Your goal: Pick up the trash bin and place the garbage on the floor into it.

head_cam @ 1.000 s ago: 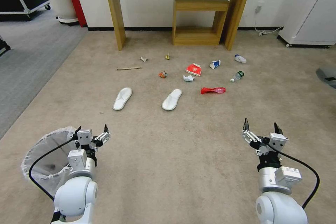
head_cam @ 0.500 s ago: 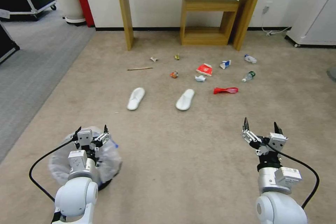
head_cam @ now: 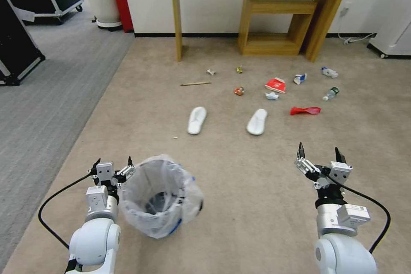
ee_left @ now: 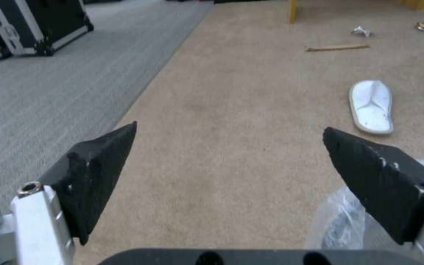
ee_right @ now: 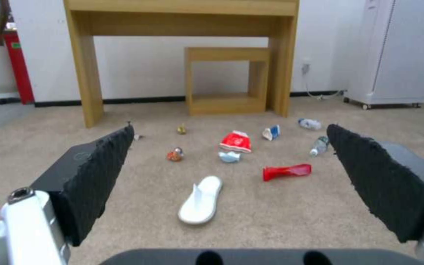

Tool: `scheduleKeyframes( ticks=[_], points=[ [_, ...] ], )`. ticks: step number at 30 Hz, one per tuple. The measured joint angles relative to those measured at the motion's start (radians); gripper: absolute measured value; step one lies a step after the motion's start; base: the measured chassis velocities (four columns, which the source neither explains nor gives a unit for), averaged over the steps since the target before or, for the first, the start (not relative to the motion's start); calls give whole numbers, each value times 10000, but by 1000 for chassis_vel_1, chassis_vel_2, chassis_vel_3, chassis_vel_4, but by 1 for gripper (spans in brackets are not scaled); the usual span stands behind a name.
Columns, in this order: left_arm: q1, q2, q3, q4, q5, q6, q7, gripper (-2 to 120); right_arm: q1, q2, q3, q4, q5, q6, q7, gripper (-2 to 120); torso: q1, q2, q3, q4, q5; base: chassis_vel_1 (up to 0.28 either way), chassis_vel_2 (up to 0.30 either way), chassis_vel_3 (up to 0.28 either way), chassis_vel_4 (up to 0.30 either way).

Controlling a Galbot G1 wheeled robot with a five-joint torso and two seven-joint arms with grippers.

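Note:
The trash bin (head_cam: 159, 197), small and round with a translucent white bag liner, stands on the beige carpet close in front of me. My left gripper (head_cam: 113, 163) is open just left of its rim, apart from it; the bag's edge (ee_left: 337, 221) shows beside one fingertip. My right gripper (head_cam: 319, 149) hangs open and empty at the right. The garbage lies farther ahead: two white slippers (head_cam: 197, 120) (head_cam: 257, 121), a red-white carton (head_cam: 275, 85), a red bottle (head_cam: 305, 111), a clear bottle (head_cam: 331, 93), a blue-white wrapper (head_cam: 299, 78) and a wooden stick (head_cam: 195, 83).
A wooden table (head_cam: 177, 30) with a low wooden shelf (head_cam: 276, 21) under it stands against the back wall. Grey carpet (head_cam: 47, 85), black cases (head_cam: 17, 51), a white planter (head_cam: 102, 6) and a red bin (head_cam: 122, 2) are on the left.
The whole head view has shifted right, so the camera turned left. The trash bin now shows just right of my left gripper instead of behind it. Both grippers hold the same open pose.

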Motion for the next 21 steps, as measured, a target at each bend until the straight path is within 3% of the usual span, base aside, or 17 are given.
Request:
scheduleKeyframes(
  ticks=[21],
  points=[
    [307, -52, -40, -296, -68, 39, -39, 100, -3, -42, -81, -89, -86, 250, -106, 100, 0, 0, -1, -3, 1, -21, -16, 15, 13]
  ],
)
